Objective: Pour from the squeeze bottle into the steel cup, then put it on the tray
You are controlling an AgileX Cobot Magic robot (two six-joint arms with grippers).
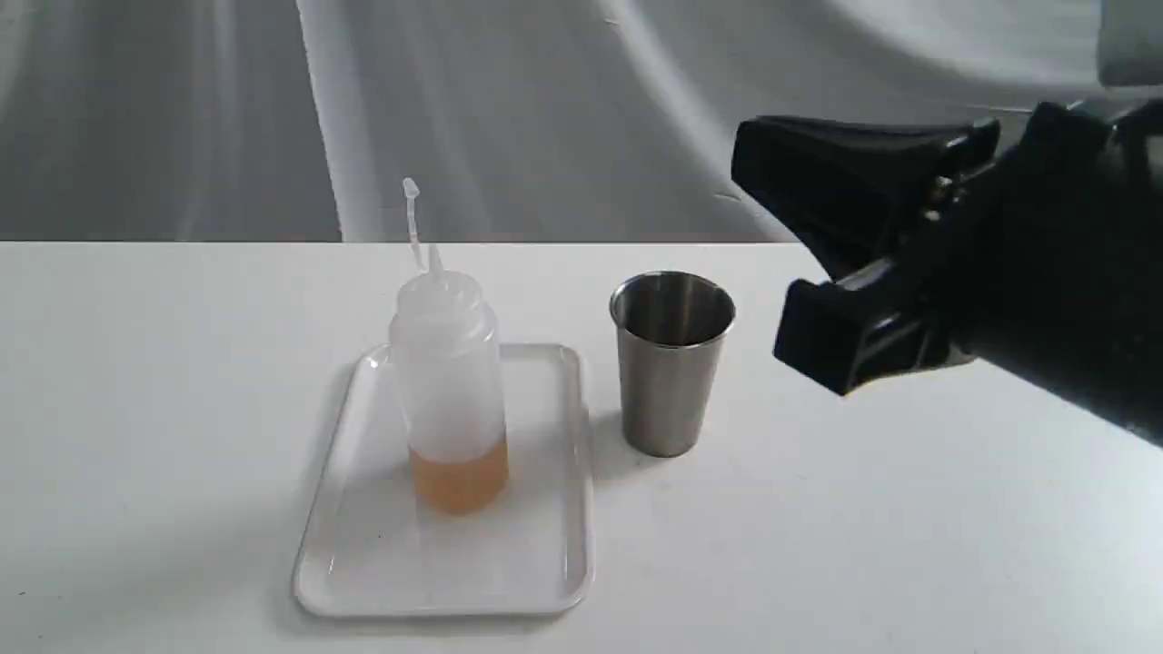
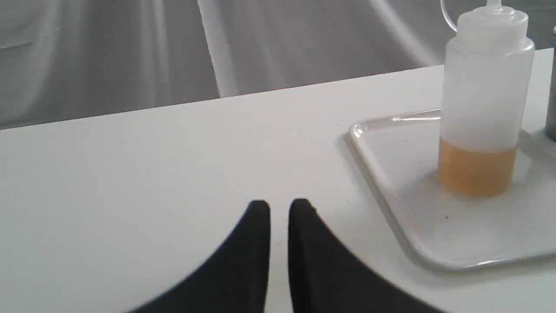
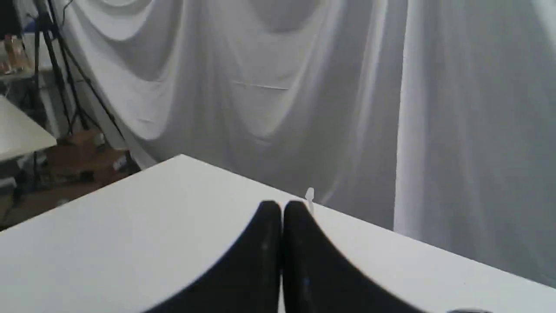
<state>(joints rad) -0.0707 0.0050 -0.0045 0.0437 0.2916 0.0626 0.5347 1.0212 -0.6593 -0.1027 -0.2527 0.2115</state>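
**Squeeze bottle upright on tray, both end effectors empty**

The squeeze bottle (image 1: pixel 450 391) is seen standing upright near the middle of the tray (image 1: pixel 545 563), which is laid flat on the white table (image 1: pixel 136 409). A shallow layer of amber liquid (image 1: pixel 459 477) is held in the bottom of the bottle, and its thin cap strap (image 1: pixel 413 218) is raised above the nozzle. The steel cup (image 1: pixel 670 363) is placed upright on the table just to the right of the tray, apart from its rim, with its mouth upward.

The right end effector (image 3: pixel 282 206) is held above the table to the right of the cup, touching nothing; its fingers are pressed almost together and nothing is gripped. The left end effector (image 2: pixel 279 204) is positioned low over the table to the left of the tray, well clear of it; only a narrow slit is left between its fingers, and nothing is held. A grey draped cloth (image 1: pixel 545 109) is hung behind the table.
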